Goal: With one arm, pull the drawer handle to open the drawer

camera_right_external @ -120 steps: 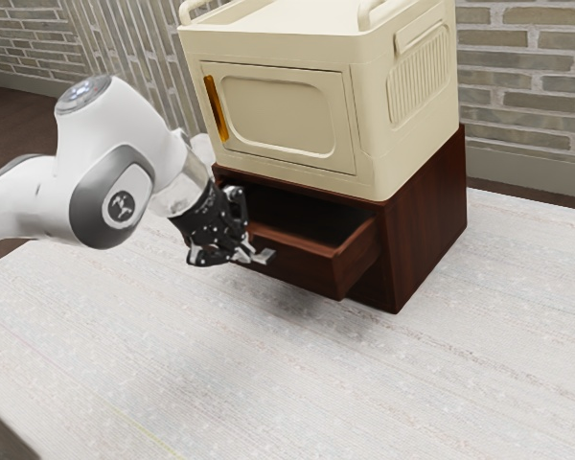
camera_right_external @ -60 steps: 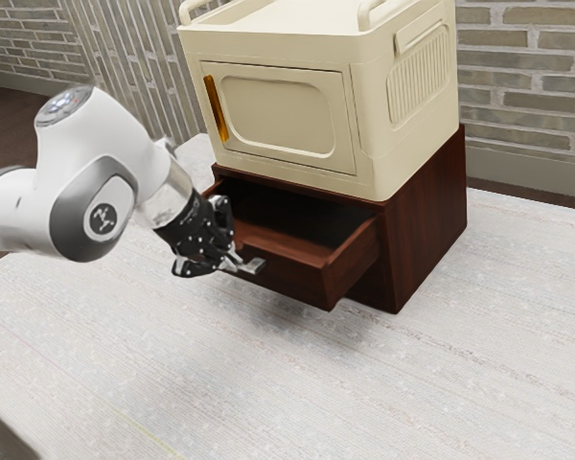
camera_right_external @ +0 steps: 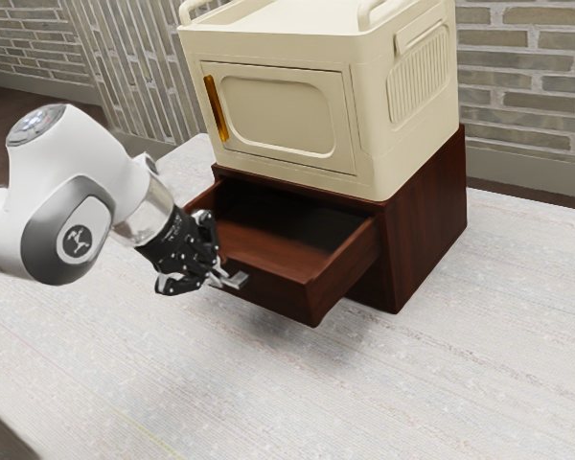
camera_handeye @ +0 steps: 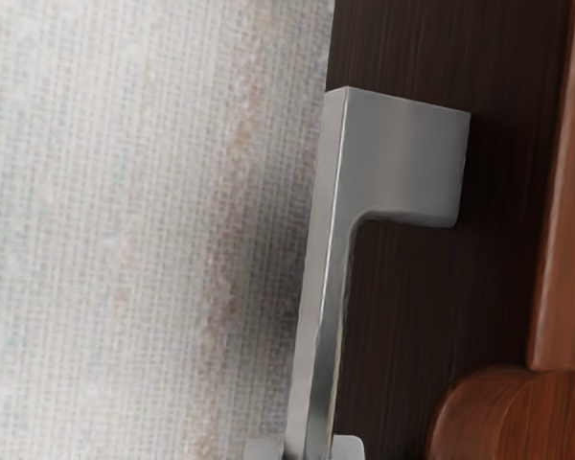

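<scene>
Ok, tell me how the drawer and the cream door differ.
The drawer is pulled out; the door is shut. The drawer is reddish-brown, the door cream. The drawer's grey handle runs sideways, while the door's orange strip runs up and down. Both face the same way.

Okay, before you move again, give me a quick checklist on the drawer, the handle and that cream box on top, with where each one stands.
1. Grip on the handle: ok, the gripper is shut on it, a fingertip on either side of the bar.
2. Drawer open: ok, it stands well out of the dark wood cabinet.
3. Drawer at the end of its travel: cannot tell, no stop can be seen.
4. Cream box steady: ok, it looks upright on top of the cabinet.
5. Handle released, ready to back away: not ok, the grip is closed.
</scene>
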Robot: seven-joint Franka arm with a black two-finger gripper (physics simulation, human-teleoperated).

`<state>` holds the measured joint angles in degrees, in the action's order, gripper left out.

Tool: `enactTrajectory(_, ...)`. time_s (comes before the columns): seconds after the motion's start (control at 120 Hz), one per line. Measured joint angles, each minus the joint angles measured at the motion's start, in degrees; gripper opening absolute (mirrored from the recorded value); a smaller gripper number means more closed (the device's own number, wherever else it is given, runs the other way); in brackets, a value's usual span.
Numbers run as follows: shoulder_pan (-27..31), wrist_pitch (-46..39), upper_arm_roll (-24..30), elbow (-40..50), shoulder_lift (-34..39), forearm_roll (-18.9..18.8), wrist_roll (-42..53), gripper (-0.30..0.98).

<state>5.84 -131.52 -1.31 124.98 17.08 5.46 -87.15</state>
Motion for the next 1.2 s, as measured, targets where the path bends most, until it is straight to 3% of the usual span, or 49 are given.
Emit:
enactTrajectory(0.925,-0.06,-0.34,-1.69,5.67,5.76,0.17,-0.05,-0.1)
enactTrajectory(1.2,-0.03,-0.38,-1.67,5.74,6.79,0.25,0.01,0.07)
